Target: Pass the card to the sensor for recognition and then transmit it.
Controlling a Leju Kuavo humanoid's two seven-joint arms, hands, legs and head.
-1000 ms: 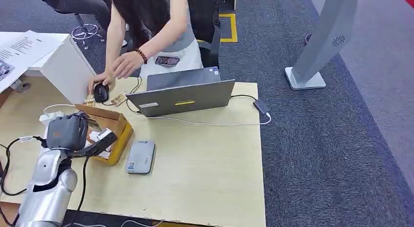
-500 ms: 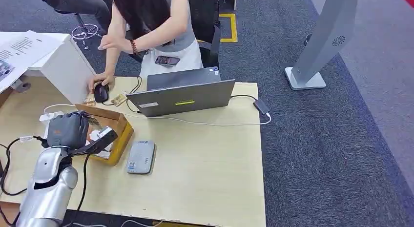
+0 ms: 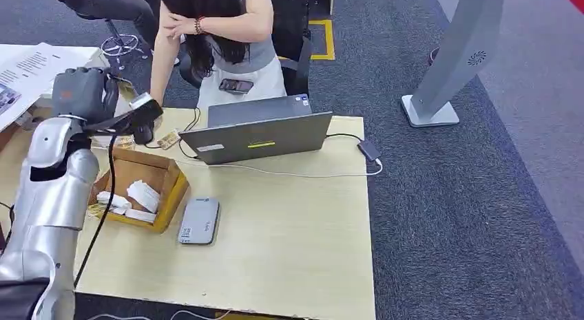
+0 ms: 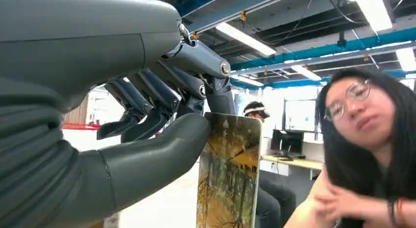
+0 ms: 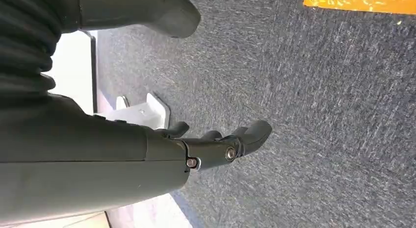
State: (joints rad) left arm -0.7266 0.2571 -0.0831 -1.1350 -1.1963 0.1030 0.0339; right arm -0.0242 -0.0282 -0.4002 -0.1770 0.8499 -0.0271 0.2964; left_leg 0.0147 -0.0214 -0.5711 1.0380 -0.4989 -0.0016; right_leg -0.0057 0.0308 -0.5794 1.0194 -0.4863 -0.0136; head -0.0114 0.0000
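The left hand (image 3: 86,93) is raised above the far left corner of the table (image 3: 289,230), pinching a card (image 4: 228,174) between its thick thumb and the darker fingers (image 4: 147,98). In the left wrist view the card has a yellow-brown printed face; its long axis runs straight out from the grip, one short end caught between thumb and fingers, the rest sticking out free. The other fingers curl behind it. Below the hand sits an open cardboard box (image 3: 165,175) with white cards inside, and just beside it a flat grey card reader (image 3: 199,221). A person (image 3: 227,31) sits behind a laptop (image 3: 258,135). The right hand (image 5: 216,144) hangs over grey carpet, its fingers loosely apart and holding nothing.
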